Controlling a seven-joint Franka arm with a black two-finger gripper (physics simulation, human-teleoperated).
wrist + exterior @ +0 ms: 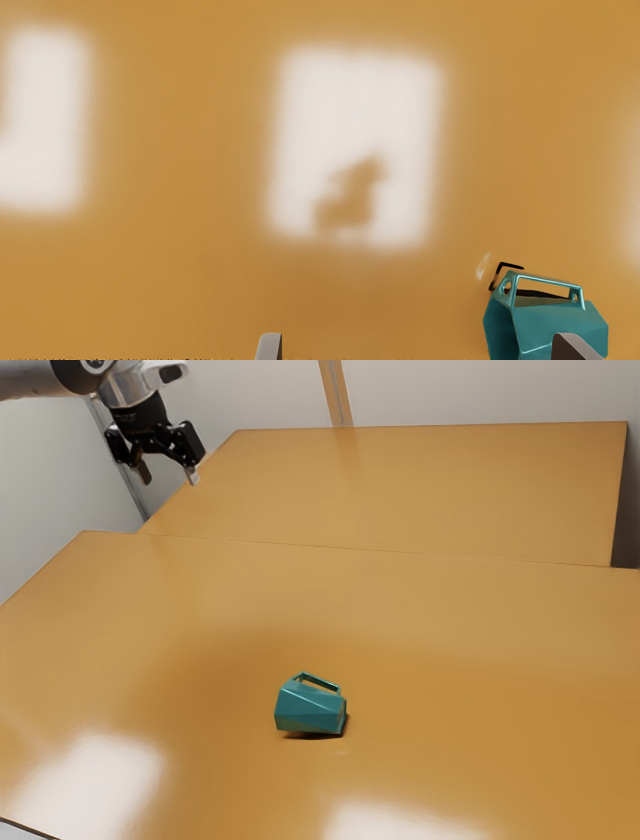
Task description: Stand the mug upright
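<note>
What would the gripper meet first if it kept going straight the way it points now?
Probably the bare tabletop: the open gripper points down toward it, and the teal mug seems to lie off to one side of that line. Depth is unclear, so I can't rule out a fingertip brushing the mug.

A glossy teal, faceted mug (312, 710) is seen tipped on its side, with its angular handle uppermost.
It is borne by a smooth orange-brown table (200, 650), on whose surface white glare is reflected; a second table of like colour (450, 485) is set behind. The black two-finger gripper (169, 479) is held aloft at the exterior view's upper left, its fingers parted, well apart from the mug.
</note>
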